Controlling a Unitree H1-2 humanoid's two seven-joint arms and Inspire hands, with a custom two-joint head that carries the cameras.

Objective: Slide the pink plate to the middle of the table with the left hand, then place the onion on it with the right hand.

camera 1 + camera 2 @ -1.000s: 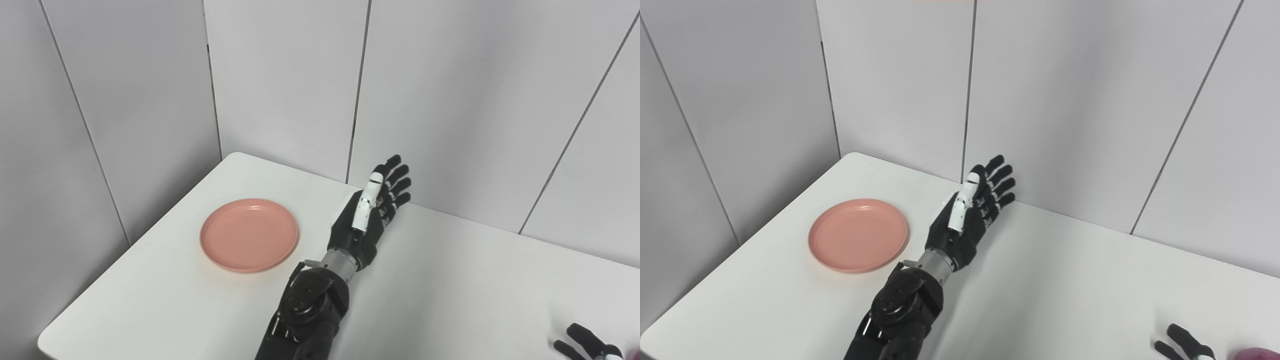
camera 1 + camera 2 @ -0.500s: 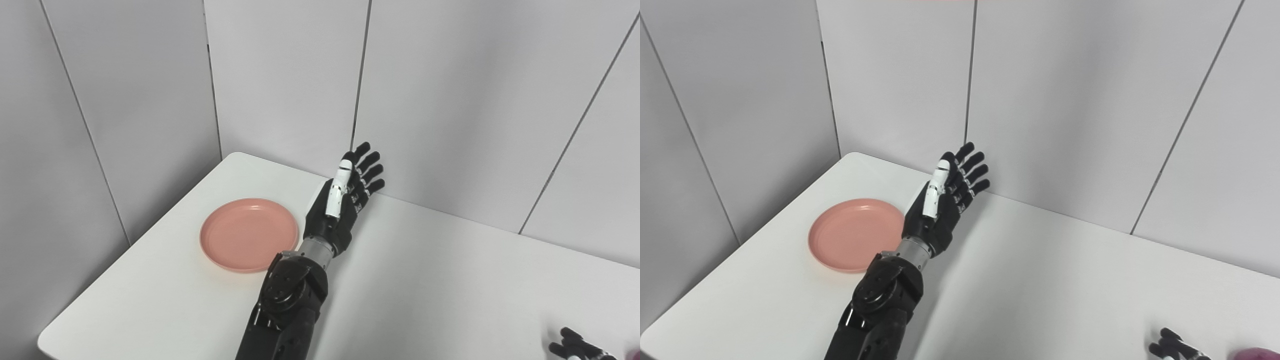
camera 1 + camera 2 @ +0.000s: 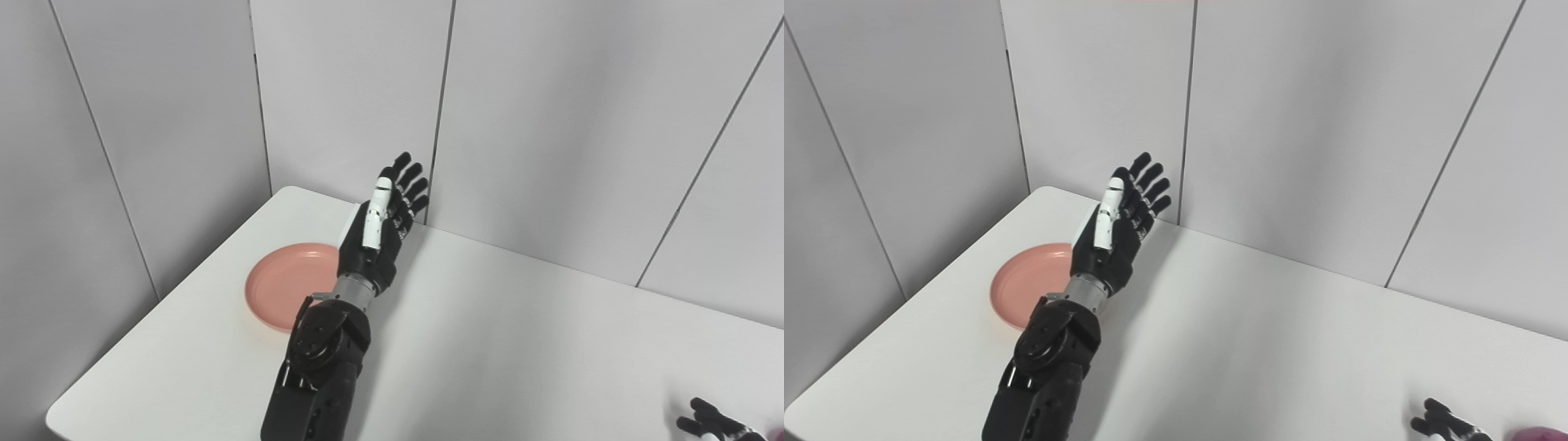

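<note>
1. The pink plate (image 3: 282, 291) lies flat on the white bench (image 3: 502, 343), toward the bench's left side, at about 9 o'clock from the bench's middle.
2. The left hand (image 3: 376, 236) is raised above the bench with its fingers (image 3: 409, 179) straight, apart and pointing toward 1 o'clock; it holds nothing.
3. Seen from the head cameras, the left hand and its forearm (image 3: 324, 349) cover the plate's right part. The hand stands at about 2 o'clock from the plate's visible middle, and its shadow on the bench suggests it is above the plate rather than touching it.
4. The right hand (image 3: 1445, 422) shows only in part at the bottom right corner, low by the bench, at about 4 o'clock from the bench's middle. Its dark fingers look loosely curled; whether it grips anything cannot be told.
5. The onion (image 3: 1540, 433), a purple patch cut off by the picture's edge, lies just right of the right hand, well apart from the plate.
6. Grey wall panels (image 3: 551, 122) stand along the bench's far edge and its left side. The bench's rounded far corner lies at 12 o'clock from the plate.
7. A wide stretch of bare bench lies between the plate and the right hand.
</note>
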